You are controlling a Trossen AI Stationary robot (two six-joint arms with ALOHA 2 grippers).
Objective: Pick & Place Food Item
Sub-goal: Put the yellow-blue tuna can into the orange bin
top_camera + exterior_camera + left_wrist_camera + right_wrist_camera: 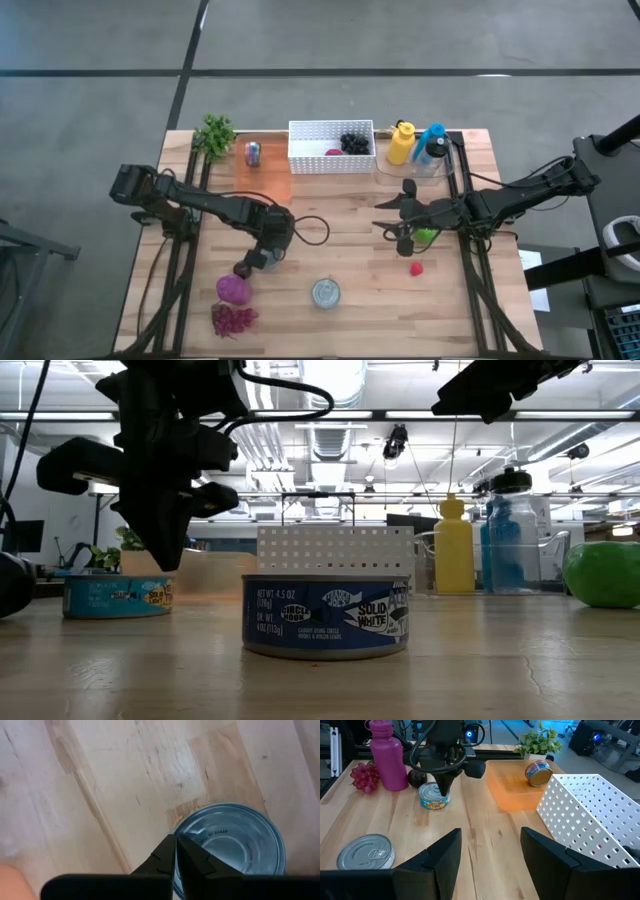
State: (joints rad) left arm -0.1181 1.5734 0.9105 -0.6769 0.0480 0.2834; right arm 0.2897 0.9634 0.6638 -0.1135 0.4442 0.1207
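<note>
— Two tools are mine here; which one do you want to hear about?

— The one at work. Where is it?

— My left tool (268,258) hangs point-down over the small blue-labelled round tin can (270,257) near the middle-left of the wooden tabletop (340,220). Its fingers (175,857) are pressed together, with nothing between them. From the wrist I see their tips at the can's rim (227,837).

— So the can isn't held?

— No. It stands on the tabletop, free. I judge I'm at the approach step, with the grasp not yet made.

— And the other side?

— My right tool (405,222) waits over the right half, fingers apart and empty, near a green round fruit (428,236) and a small red one (416,267).

— What does the next move ask?

— Spreading the left fingers wide enough to straddle the can's wall, then lowering squarely and pinching. The likely goal is the white perforated plastic basket (331,147) at the far edge, though that's my guess. A second silver-topped tin can (325,293) sits nearer the front, well apart.
</note>
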